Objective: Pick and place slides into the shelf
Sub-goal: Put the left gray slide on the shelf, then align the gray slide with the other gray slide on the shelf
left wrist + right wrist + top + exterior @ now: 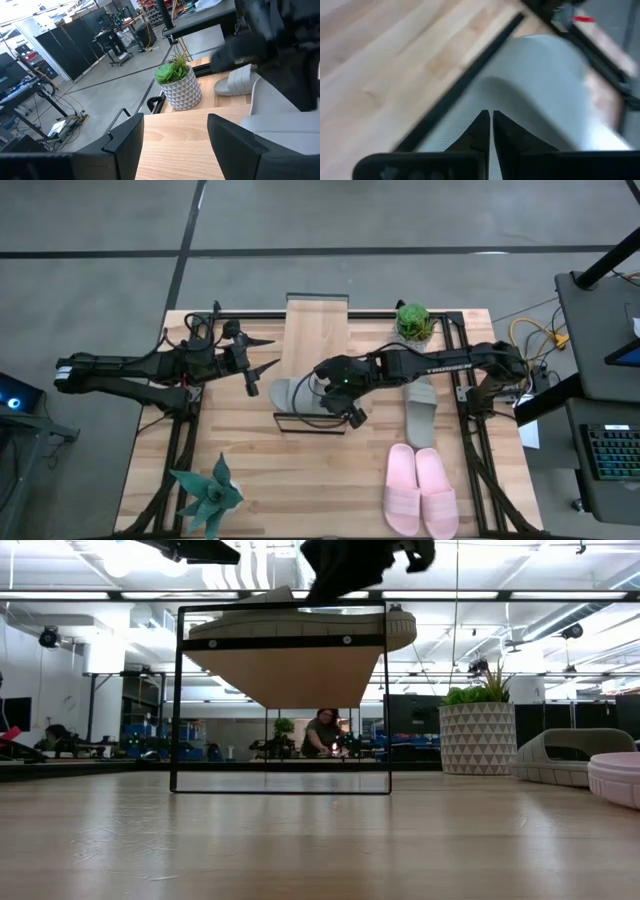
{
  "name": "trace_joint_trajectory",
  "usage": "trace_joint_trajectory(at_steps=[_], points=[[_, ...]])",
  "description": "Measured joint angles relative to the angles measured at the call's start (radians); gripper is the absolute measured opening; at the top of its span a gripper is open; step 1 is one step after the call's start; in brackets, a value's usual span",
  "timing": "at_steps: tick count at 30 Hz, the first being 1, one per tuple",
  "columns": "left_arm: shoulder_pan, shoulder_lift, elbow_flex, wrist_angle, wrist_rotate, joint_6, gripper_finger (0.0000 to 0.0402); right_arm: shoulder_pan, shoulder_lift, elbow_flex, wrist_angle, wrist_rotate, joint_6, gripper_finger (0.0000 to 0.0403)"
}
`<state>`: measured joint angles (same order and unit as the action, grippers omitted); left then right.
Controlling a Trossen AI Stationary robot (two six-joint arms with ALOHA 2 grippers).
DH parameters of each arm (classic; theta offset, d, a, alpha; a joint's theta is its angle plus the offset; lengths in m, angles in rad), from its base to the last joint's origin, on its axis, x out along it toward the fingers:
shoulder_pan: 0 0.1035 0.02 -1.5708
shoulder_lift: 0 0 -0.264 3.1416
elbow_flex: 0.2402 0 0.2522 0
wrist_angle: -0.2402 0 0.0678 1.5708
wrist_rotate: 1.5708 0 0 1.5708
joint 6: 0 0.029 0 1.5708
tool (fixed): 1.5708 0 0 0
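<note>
The wooden table (250,470) stands on a grey workshop floor, and the shelf (316,365) sits at the middle of its far edge, with one grey slide (292,393) lying across its near end. The right gripper (352,416) hangs just over this slide with fingers pressed together and empty, while the left gripper (262,352) waits beside the shelf with fingers half apart, holding nothing. The second grey slide (421,411) lies toward the right edge and the pink pair (421,491) near the front right corner; they look light and soft, so the wide strap seems the best place to grip.

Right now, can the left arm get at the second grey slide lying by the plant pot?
Probably not. The grey slide lies beyond the shelf and the right arm, whose right gripper sits over the slide on the shelf; the left gripper waits on the shelf's far side.
</note>
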<state>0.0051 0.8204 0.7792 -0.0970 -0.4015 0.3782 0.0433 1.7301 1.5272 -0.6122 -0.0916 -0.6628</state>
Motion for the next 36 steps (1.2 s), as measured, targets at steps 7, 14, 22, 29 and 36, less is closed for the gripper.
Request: trace_joint_trajectory(at_steps=[7,14,22,29,36], points=[[0.0,0.0,0.0,-0.001,0.0,0.0,0.0204,0.023,-0.029,0.138,-0.2,0.174,0.113,0.0012],[0.0,0.002,0.0,0.007,0.0,-0.005,0.0204,0.109,-0.096,0.2,-0.38,0.183,0.319,0.0012],[0.0,0.002,0.0,-0.002,0.0,-0.005,0.0204,0.298,-0.276,0.082,-0.423,0.471,0.486,0.0012],[0.0,0.002,-0.001,0.004,0.0,-0.005,0.0204,0.457,-0.431,-0.101,-0.422,0.659,0.769,0.0012],[0.0,0.002,0.0,0.01,0.0,-0.005,0.0204,0.577,-0.488,-0.287,-0.426,0.729,1.014,0.0012]])
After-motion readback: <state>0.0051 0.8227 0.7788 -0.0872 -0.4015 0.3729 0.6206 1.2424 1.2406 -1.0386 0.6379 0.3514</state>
